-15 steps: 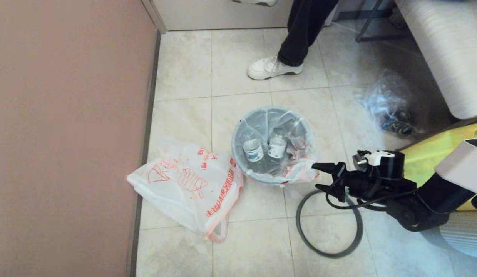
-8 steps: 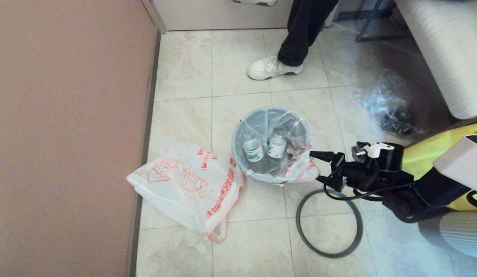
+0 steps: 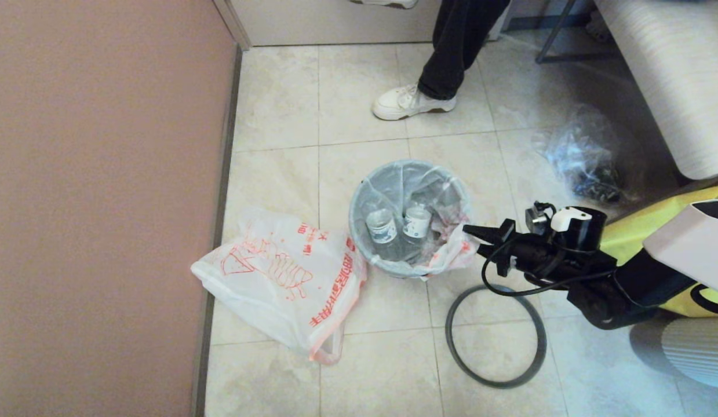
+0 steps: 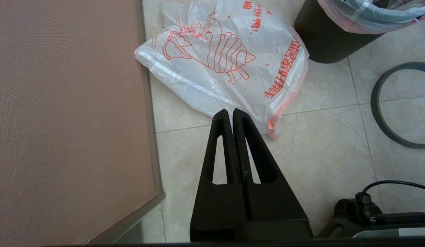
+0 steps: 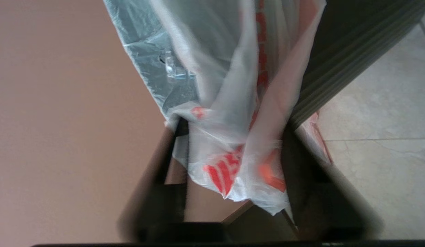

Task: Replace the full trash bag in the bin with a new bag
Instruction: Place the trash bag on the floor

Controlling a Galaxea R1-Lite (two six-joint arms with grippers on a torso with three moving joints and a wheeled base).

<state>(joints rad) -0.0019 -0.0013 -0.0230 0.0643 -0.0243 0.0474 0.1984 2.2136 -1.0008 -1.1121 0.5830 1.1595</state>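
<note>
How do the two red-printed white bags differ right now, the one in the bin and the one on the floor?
The full trash bag lines the bin, its mouth open, with water bottles in it; the new bag lies crumpled on the floor tiles beside the bin with no bottles. The right gripper is closing on the full trash bag's overhanging edge; the shut left gripper hangs above the new bag, apart from it. Both are thin white plastic with red print.

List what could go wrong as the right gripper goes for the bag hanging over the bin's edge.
1. The right gripper is closing on only a loose flap of the full trash bag; with two bottles inside, the thin plastic may slip or tear on lifting.
2. Pulling sideways could tip the light bin.
3. The loose rim ring lies on the floor under the arm, where a dragged bag could snag it.
</note>
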